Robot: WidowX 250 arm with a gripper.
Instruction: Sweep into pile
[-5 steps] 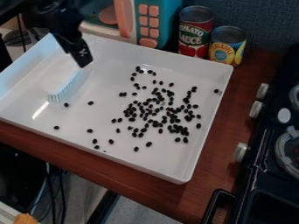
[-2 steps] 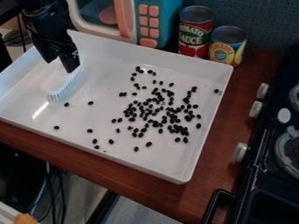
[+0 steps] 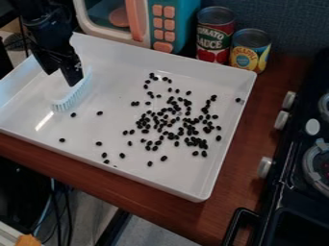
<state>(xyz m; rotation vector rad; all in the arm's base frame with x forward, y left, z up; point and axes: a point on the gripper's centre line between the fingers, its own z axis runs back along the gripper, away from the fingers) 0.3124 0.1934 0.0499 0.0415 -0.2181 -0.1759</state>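
Nearest, the bench [image 3: 234, 166] carries the white tray [image 3: 183, 185], with the stove [image 3: 305, 166] to its right. Towards the tray's near side lie several stray black beans [image 3: 164, 158], well apart from one another. These remain to be gathered.

Further in, right of centre, is the main group of beans. It is dense in its middle and ragged at its edges, a loose scatter rather than a pile. Outliers are noted on its far side, one close by the right wall, and a few singly over on the left. I judge the task to be at its opening stage: nothing that I would pass as swept, all the gathering outstanding.

The pale blue brush [image 3: 70, 101] is at the tray's left, bristle side towards the beans, and well apart from the main group. The black gripper [image 3: 70, 79] is at the brush's far end. How wide it stands, or whether it has hold of the brush, I cannot tell. A firm hold would be the first requirement, then strokes inward from the strays.

Behind the tray stand a toy microwave [image 3: 157, 24] and two cans [image 3: 214, 36]; neither bears on the work.
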